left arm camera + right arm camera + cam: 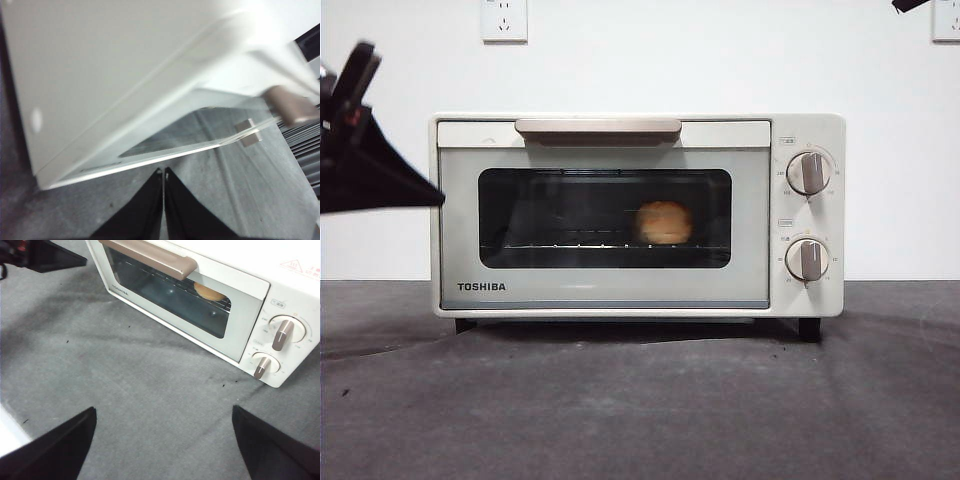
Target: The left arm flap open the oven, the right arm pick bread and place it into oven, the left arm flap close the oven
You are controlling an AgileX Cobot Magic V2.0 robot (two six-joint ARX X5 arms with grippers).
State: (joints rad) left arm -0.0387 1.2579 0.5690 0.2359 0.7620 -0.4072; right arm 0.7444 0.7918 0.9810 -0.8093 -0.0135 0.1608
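Observation:
The cream-white TOSHIBA oven (620, 290) stands in the middle of the table with its door shut. The bread (664, 222) lies on the rack inside, right of centre, seen through the dark glass; it also shows in the right wrist view (209, 291). My left gripper (438, 198) is shut and empty, its tip just off the oven's left side at window height. The left wrist view shows its jaws (163, 172) closed together below the oven's side wall (100, 75). My right gripper (162, 440) is open and empty, held high in front of the oven (240, 260).
The tan bar handle (598, 127) runs along the door's top edge. Two grey-brown knobs (809, 172) (807, 259) sit on the right panel. The grey table cloth (640, 400) stretches in front. A wall socket (504, 20) is behind. A black arm tip (910, 4) shows top right.

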